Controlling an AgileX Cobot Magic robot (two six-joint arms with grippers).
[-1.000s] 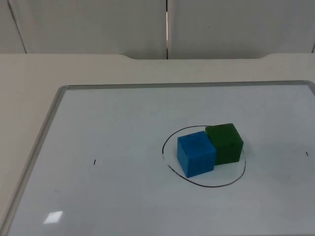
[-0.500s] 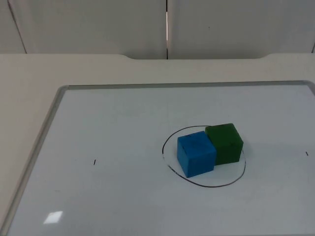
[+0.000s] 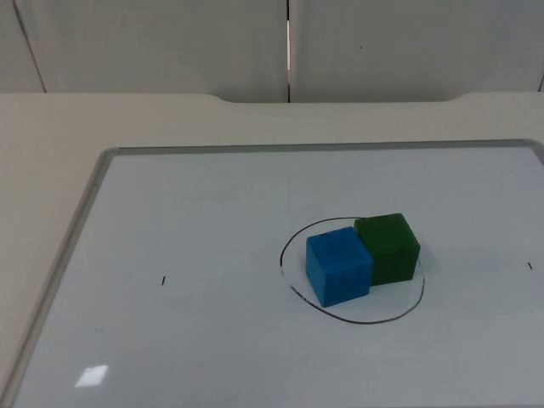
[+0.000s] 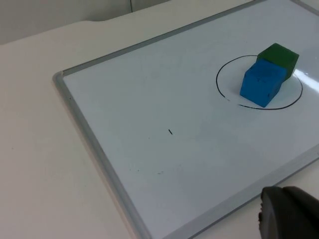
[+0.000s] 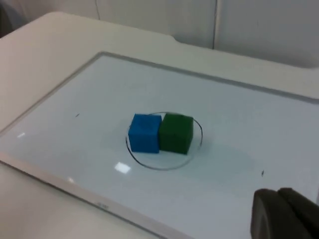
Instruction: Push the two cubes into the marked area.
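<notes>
A blue cube (image 3: 339,265) and a green cube (image 3: 388,247) sit side by side, touching, inside a thin black hand-drawn circle (image 3: 350,320) on the whiteboard (image 3: 195,238). The left wrist view has the blue cube (image 4: 262,83) in front of the green cube (image 4: 279,56), with the circle (image 4: 224,92) around both. From the right wrist, the blue cube (image 5: 145,132) and green cube (image 5: 177,133) stand within the circle (image 5: 149,164). A black fingertip (image 4: 289,214) of the left gripper and a black fingertip (image 5: 281,214) of the right gripper hang well back from the cubes. The left arm waits while the right arm moves, both clear of the cubes.
The whiteboard has a grey metal frame (image 3: 81,223) and lies flat on the cream table (image 3: 51,127). Small black tick marks (image 3: 163,280) dot the board. The grey partition wall (image 3: 170,42) closes the far side.
</notes>
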